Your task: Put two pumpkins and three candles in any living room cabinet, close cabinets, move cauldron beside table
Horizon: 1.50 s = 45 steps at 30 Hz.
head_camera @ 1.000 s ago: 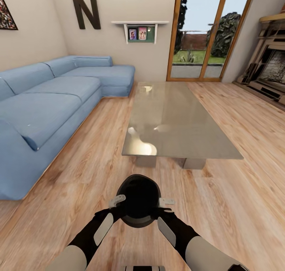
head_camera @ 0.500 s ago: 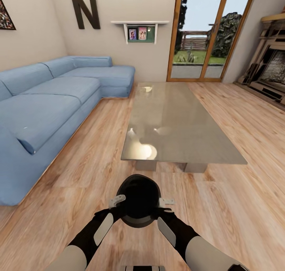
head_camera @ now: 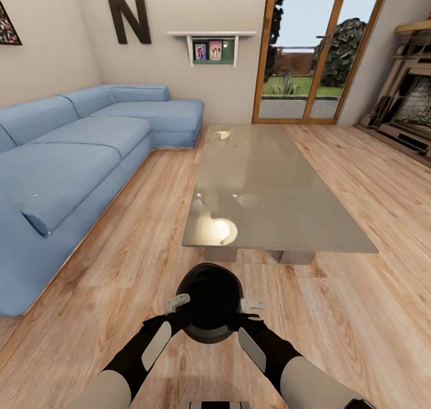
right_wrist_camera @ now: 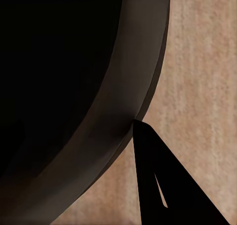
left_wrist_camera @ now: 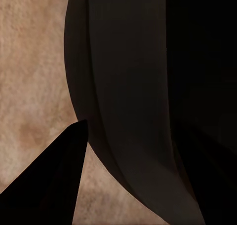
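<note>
The round-bellied matte black cauldron is carried over the wooden floor, gripped at opposite rim sides by the left gripper and right gripper, short of the glossy grey-green glass bench. It should be kept level and set down just beside the near edge.

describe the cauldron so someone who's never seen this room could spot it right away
Find the long glass-topped table in the middle of the wooden floor, beside the blue sofa. Just short of its near end, the cauldron is held between the left gripper and right gripper. It is round, matte black and wide-mouthed.
</note>
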Available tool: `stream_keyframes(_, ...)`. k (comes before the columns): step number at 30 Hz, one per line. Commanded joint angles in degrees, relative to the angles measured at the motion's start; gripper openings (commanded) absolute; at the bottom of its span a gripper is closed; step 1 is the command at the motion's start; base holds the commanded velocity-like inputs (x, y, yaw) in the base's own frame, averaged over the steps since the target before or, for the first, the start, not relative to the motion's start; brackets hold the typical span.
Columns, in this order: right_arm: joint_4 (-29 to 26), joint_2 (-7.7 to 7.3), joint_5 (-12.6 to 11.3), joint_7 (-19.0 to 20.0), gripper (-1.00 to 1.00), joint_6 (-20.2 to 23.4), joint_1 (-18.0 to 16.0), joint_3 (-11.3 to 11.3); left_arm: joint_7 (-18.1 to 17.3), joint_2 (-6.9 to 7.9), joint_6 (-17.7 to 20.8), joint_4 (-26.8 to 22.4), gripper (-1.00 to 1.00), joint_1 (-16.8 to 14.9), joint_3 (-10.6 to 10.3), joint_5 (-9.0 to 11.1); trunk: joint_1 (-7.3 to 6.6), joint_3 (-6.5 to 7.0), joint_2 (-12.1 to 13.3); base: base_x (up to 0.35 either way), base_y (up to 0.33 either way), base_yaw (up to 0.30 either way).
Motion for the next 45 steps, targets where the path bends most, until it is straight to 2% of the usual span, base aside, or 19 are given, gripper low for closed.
stream_keyframes(1,0.0,-0.81,-1.3,2.8,-1.00,0.1,0.0,1.8,0.8,0.72,0.0,-2.0,-1.00,-0.1,-0.9,1.9,-0.02,-0.05,0.0,0.002,0.000,0.000)
stream_keyframes(6,0.0,-0.81,-1.3,2.8,-1.00,0.1,0.0,1.8,0.8,0.72,0.0,-2.0,-1.00,-0.1,-0.9,1.9,-0.02,-0.05,0.0,0.000,0.000,0.000)
stream_keyframes(15,0.0,-0.81,-1.3,2.8,-1.00,0.1,0.0,1.8,0.8,0.71,0.0,-2.0,-1.00,-0.1,-0.9,1.9,0.21,-2.04,-0.1,0.000,0.000,0.000)
stream_keyframes(21,0.0,-0.81,-1.3,2.8,-1.00,0.1,0.0,1.8,0.8,0.70,0.0,-2.0,-1.00,-0.1,-0.9,1.9,0.21,-2.04,-0.1,0.000,0.000,0.000)
stream_keyframes(25,0.0,-0.81,-1.3,2.8,-1.00,0.1,0.0,1.8,0.8,0.69,0.0,-2.0,-1.00,-0.1,-0.9,1.9,0.31,-2.93,-0.2,0.000,0.000,0.000)
stream_keyframes(45,0.0,-0.72,-1.3,2.6,-1.00,0.4,0.0,1.8,0.8,0.71,0.0,-2.0,-1.00,-0.1,-0.9,1.9,0.31,-2.93,-0.2,0.000,0.000,0.000)
